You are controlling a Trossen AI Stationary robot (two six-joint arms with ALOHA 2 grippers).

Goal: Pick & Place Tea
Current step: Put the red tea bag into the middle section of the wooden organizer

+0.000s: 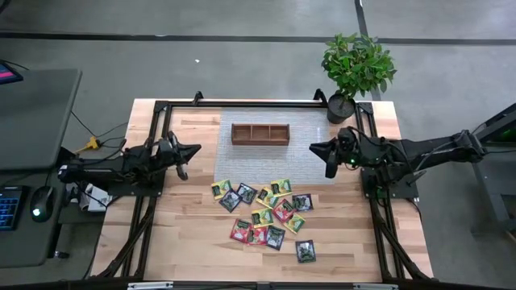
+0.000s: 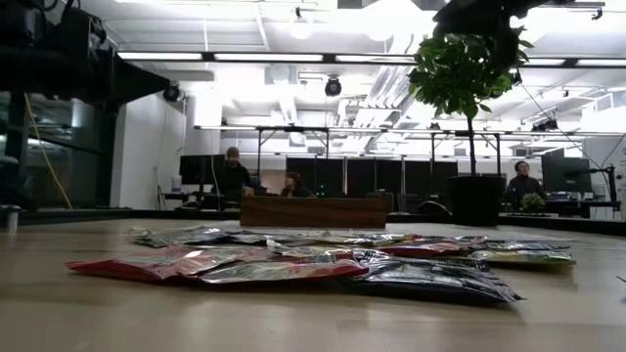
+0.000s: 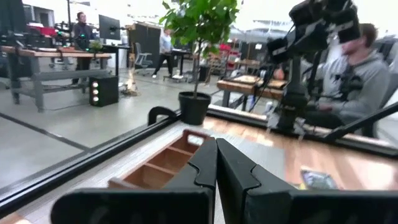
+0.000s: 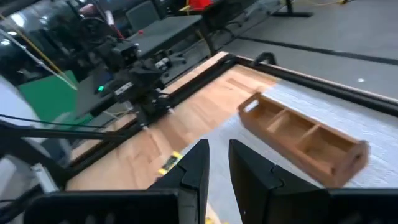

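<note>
Between the two grippers, the wooden table (image 1: 185,234) carries a three-compartment wooden tray (image 1: 260,134), well below both fingertips. Left gripper (image 1: 196,150) hovers with fingers pressed together; right gripper (image 1: 313,147) hovers with a narrow gap. Tea packets (image 1: 266,213) lie scattered nearer the table's front edge, apart from both.

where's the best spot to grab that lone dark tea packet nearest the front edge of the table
The dark packet lies flat and apart from the pile, so come straight down from above and pinch across one free edge, probably the front one. The right gripper is nearer; its fingers are slightly parted.
</note>
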